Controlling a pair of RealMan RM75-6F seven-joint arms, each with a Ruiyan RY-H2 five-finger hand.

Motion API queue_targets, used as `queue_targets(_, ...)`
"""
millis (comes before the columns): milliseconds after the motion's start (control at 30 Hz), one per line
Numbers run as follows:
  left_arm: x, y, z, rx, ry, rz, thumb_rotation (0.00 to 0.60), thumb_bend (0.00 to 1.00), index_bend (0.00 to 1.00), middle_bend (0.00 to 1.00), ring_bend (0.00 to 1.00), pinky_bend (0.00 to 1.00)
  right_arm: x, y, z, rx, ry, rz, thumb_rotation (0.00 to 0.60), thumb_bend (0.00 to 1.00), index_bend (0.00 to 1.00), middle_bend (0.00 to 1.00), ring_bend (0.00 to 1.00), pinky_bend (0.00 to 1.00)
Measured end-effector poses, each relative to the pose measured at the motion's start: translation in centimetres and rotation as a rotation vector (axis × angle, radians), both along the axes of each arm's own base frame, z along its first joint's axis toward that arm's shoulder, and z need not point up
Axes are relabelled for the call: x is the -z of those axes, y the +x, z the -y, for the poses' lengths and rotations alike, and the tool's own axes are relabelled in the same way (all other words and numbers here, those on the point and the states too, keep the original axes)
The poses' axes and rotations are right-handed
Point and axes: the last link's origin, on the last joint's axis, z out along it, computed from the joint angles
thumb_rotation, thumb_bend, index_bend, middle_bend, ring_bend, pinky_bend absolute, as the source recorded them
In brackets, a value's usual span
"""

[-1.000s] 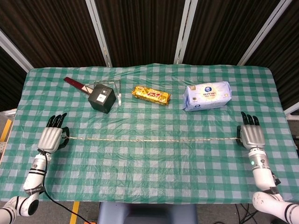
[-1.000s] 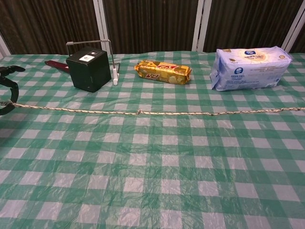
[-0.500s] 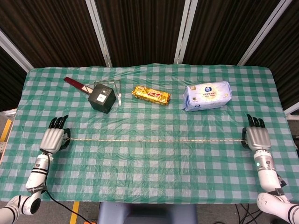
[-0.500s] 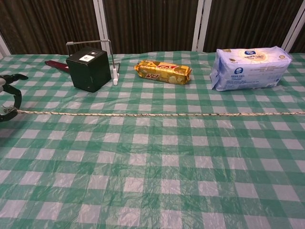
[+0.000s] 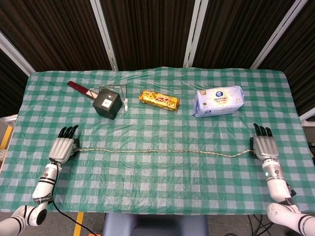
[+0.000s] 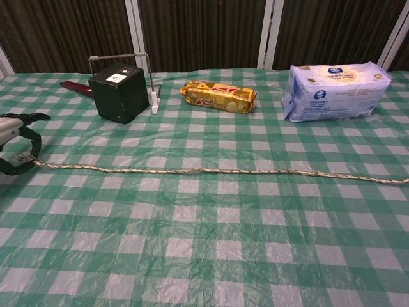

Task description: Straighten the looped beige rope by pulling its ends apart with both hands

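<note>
The beige rope [image 5: 162, 152] lies stretched out across the checked tablecloth in one long line with a slight sag near its right end. In the chest view the rope [image 6: 217, 170] runs from the left edge to the right edge. My left hand [image 5: 63, 147] pinches the rope's left end, and the chest view shows the left hand [image 6: 16, 137] with thumb and finger curled round that end. My right hand [image 5: 263, 146] holds the right end at the table's right side, fingers pointing away from me. The right hand is outside the chest view.
Along the far side stand a black box [image 5: 108, 104] with a wire frame, a dark red flat strip [image 5: 78, 88], a gold biscuit pack [image 5: 159, 100] and a white-blue tissue pack [image 5: 218, 100]. The table's front edge [image 5: 157, 209] is close behind both forearms.
Both hands have drawn slightly inward and toward the near edge. The rope, taut and straight a moment ago, now lies a little slack and lower on the cloth.
</note>
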Motion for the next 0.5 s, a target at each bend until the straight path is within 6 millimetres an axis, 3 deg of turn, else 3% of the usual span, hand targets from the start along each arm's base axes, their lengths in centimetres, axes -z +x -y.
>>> queue_targets(67, 0.2, 0.0, 0.1, 0.000, -0.008, -0.004, 0.600, 0.43, 0.51, 0.01, 0.00, 0.00, 0.2, 0.0, 0.0, 0.005, 0.015, 0.000, 0.600, 0.46, 0.53, 0.06, 0.00, 0.00)
queue_targets(167, 0.3, -0.1, 0.3, -0.001, -0.021, -0.004, 0.600, 0.43, 0.21, 0.00, 0.00, 0.00, 0.3, -0.1, 0.0, 0.016, 0.042, -0.012, 0.600, 0.46, 0.22, 0.01, 0.00, 0.00)
queue_targets(233, 0.2, -0.1, 0.4, -0.001, -0.026, -0.003, 0.600, 0.43, 0.03, 0.00, 0.00, 0.00, 0.3, -0.2, -0.1, 0.025, 0.054, -0.020, 0.600, 0.46, 0.09, 0.00, 0.00, 0.00)
queue_targets(333, -0.1, -0.1, 0.6, -0.003, -0.029, 0.005, 0.600, 0.43, 0.00, 0.00, 0.00, 0.00, 0.3, -0.4, -0.2, 0.042, 0.068, -0.024, 0.600, 0.46, 0.01, 0.00, 0.00, 0.00)
queue_targets(500, -1.2, -0.3, 1.5, -0.007, -0.020, 0.024, 0.600, 0.43, 0.00, 0.00, 0.00, 0.00, -0.5, -0.7, -0.4, 0.067, 0.080, -0.023, 0.600, 0.44, 0.00, 0.00, 0.00, 0.00)
